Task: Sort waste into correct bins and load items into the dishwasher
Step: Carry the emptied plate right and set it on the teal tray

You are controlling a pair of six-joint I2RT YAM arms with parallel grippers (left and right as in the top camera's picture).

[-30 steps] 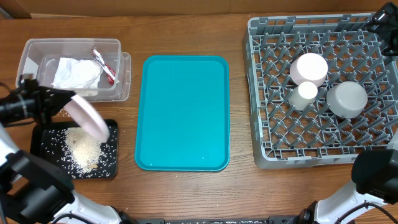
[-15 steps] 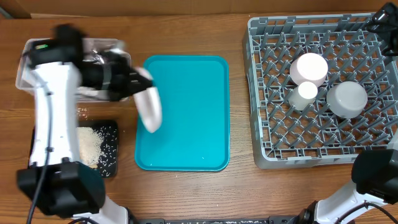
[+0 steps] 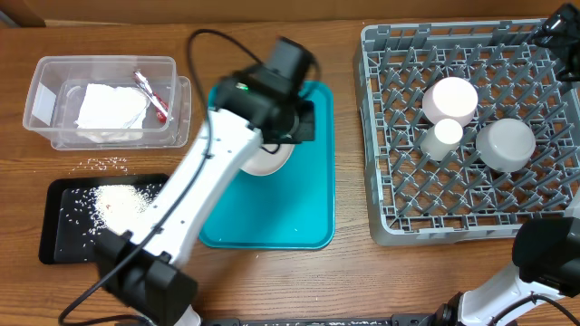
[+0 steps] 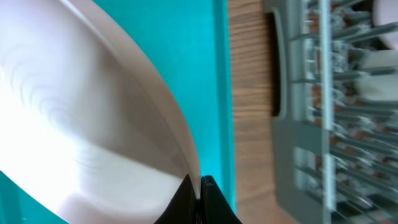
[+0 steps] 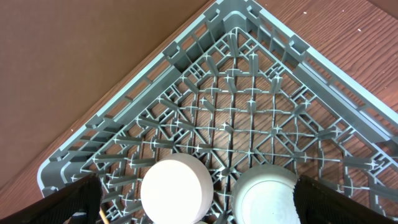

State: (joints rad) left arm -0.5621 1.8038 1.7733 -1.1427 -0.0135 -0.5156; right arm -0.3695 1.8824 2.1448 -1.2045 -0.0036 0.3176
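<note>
My left gripper (image 3: 288, 136) is shut on the rim of the large pale plate (image 3: 267, 160) and holds it tilted over the teal tray (image 3: 272, 213). In the left wrist view the jaws (image 4: 199, 186) pinch the plate's edge (image 4: 93, 124). The grey dish rack (image 3: 390, 181) holds the pink-white bowl (image 3: 450, 99), the small white cup (image 3: 444, 137) and the white bowl (image 3: 506, 144), all upside down. My right gripper (image 3: 555, 27) hangs open and empty above the rack's far right corner (image 5: 196, 186). The clear tub (image 3: 41, 81) holds the napkin (image 3: 109, 107) and the red-and-white wrapper (image 3: 152, 97). The black tray (image 3: 54, 240) holds rice crumbs (image 3: 122, 201).
A few loose crumbs (image 3: 109, 163) lie on the wood between the clear tub and the black tray. The left arm stretches from the front left edge across the black tray's right end. The rack's near wall (image 4: 292, 118) shows just right of the teal tray.
My left arm has swung right with the plate, from over the black tray to over the teal tray. The right arm has not moved.
</note>
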